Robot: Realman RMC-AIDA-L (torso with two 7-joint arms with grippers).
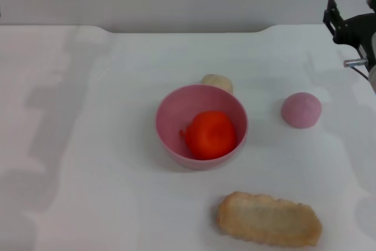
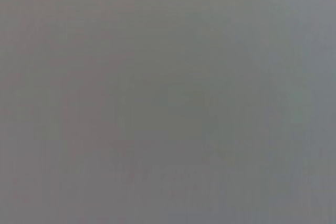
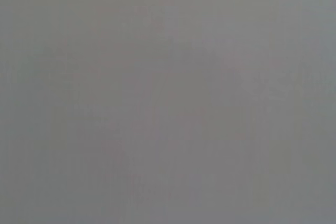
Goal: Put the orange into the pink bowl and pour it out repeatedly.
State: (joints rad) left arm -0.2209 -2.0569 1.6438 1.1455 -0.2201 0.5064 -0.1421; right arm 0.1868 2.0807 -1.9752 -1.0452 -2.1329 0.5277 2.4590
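While the orange (image 1: 210, 134) sits in the bowl (image 1: 201, 126), right gripper (image 1: 352, 27) is parked well off to its far right; its fingers are open. Bowl looks light, stiff, slick: likely best pinched at the rim, tipped slowly. Orange is glossy and will probably roll.

White table (image 1: 88, 145) with a wide bare stretch along its left side. A bowl (image 1: 201, 125) sits mid-table, open from above, with a beige ball (image 1: 217, 82) touching its far rim. A pink ball (image 1: 301, 110) stands apart to its right (bare table between). A bread piece (image 1: 269, 219) lies nearer.
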